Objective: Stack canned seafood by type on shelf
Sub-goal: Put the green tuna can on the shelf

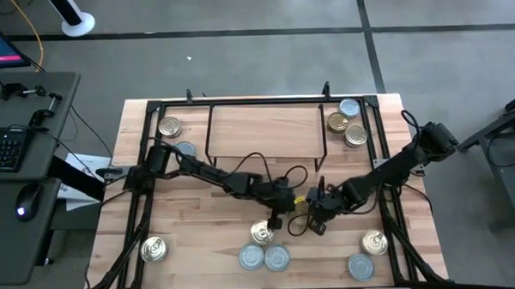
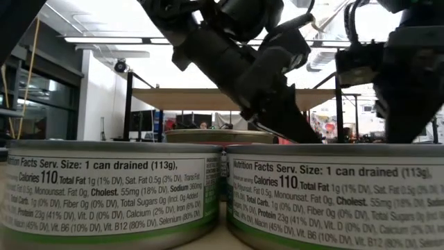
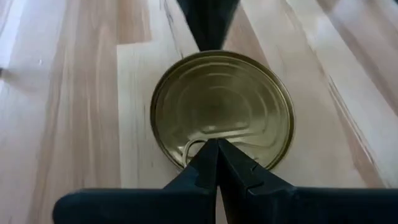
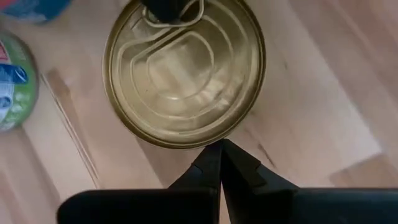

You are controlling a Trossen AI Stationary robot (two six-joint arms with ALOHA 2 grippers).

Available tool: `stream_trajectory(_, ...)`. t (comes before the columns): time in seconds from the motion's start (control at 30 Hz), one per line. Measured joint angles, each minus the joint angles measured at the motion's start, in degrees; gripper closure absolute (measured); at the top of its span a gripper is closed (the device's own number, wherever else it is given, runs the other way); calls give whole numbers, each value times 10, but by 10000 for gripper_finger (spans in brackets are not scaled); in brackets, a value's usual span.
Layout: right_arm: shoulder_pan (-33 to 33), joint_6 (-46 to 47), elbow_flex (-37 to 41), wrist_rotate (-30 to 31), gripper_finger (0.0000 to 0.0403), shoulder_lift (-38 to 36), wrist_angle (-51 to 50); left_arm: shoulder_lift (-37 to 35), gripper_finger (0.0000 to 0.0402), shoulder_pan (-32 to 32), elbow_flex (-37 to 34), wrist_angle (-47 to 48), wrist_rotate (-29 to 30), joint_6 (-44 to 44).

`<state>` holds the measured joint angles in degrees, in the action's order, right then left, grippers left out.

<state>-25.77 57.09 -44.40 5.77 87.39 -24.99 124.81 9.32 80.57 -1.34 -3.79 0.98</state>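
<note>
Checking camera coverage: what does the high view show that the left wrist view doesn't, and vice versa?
High only: the shelf, both arms meeting at the table's middle, the right gripper, gold cans right of the shelf, silver cans at the front edge.
Left wrist only: the lid's ring pattern and pull tab, with the left gripper shut above them.
Both: one gold can on the wooden table.

Two dark jointed arms, loose black cables looping along them, matte black tapered fingers point(image 3: 217, 180), small yellow mark mid-table.
</note>
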Motion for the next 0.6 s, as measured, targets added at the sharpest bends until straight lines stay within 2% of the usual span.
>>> stream_trajectory(0.23,49,-68,0,27,403,0,39,-25,401,-7,0,103,-14,38)
stream_trajectory(0.6,78,-111,-1,22,403,0,75,-47,401,-19,-2,153,-6,53)
